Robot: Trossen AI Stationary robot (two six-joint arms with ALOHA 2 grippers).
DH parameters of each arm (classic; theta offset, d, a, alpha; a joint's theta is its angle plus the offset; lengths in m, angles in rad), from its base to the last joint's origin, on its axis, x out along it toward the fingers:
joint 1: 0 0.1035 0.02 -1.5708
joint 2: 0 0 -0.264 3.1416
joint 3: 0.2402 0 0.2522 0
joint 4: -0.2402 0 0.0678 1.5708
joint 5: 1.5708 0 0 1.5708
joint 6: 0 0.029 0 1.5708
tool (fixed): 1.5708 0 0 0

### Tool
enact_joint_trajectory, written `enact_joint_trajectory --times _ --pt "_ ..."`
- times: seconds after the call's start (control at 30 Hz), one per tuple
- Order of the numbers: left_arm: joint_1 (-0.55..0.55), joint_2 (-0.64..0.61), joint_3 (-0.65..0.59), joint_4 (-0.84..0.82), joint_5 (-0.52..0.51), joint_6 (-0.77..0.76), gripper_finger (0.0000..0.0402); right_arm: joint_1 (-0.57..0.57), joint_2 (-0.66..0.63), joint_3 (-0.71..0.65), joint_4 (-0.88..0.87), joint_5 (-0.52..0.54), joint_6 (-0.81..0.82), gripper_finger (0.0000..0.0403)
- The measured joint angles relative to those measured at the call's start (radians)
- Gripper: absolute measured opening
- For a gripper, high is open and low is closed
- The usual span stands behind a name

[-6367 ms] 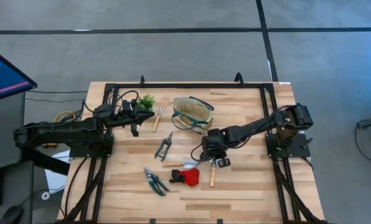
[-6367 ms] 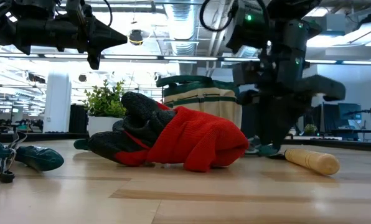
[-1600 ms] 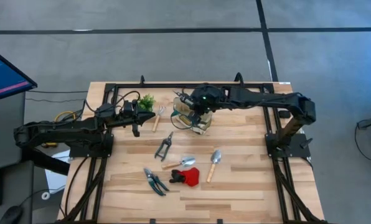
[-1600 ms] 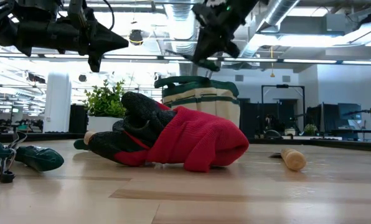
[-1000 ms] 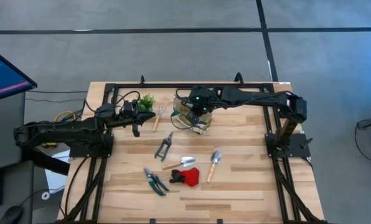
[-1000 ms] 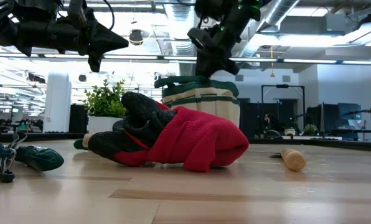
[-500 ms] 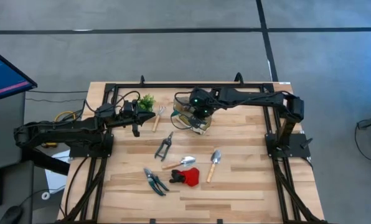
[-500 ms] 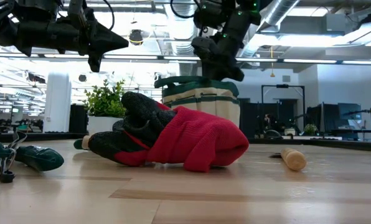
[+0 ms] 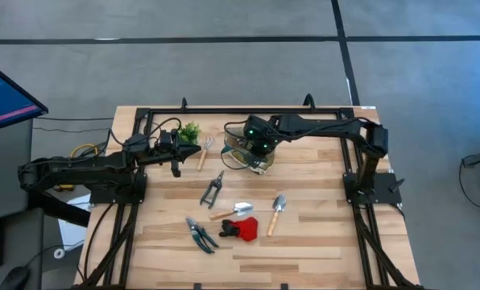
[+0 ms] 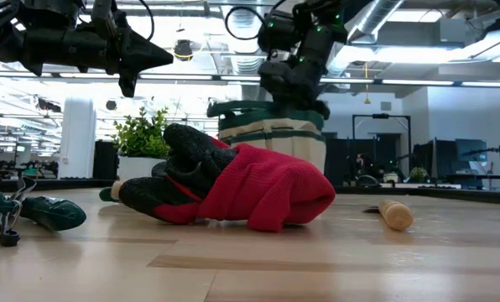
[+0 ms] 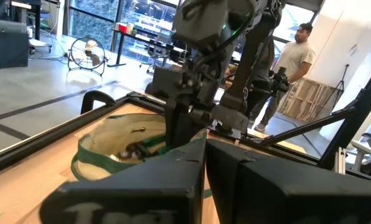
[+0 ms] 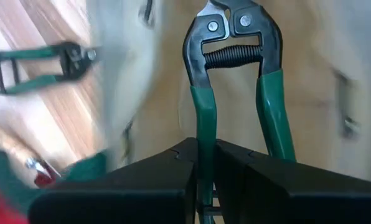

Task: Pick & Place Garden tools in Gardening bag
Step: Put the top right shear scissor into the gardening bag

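Across the wooden table [image 9: 320, 242], scattered tools, open office behind.

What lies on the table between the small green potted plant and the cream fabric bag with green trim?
In the high view, a wooden-handled hand rake lies between the potted plant and the bag.

You see a pale planked wood table [image 9: 320, 242], smooth. The bag [image 12: 310, 74] is matt cream cloth. The shears [image 12: 235, 81] have dark metal jaws and glossy green plastic-coated handles. The glove [image 10: 258, 189] is red knit cloth with a dark rubbery palm.
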Motion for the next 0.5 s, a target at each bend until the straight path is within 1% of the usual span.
enact_joint_trajectory --times 0.07,0.13,0.17,0.5 --pt "0.0 0.0 0.0 0.0 0.0 0.0 0.0002 0.0 0.01 -0.002 -0.018 -0.007 -0.002 0.002" --pt "0.0 0.0 0.0 -0.001 0.0 0.0 0.0002 0.0 0.026 0.001 0.015 -0.007 -0.002 0.002" --pt "0.0 0.0 0.0 0.0 0.0 0.0 0.0002 0.0 0.028 0.0 0.001 -0.007 -0.002 0.002" --pt "0.0 0.0 0.0 -0.001 0.0 0.0 0.0002 0.0 0.024 0.0 -0.009 -0.008 -0.001 0.0028"
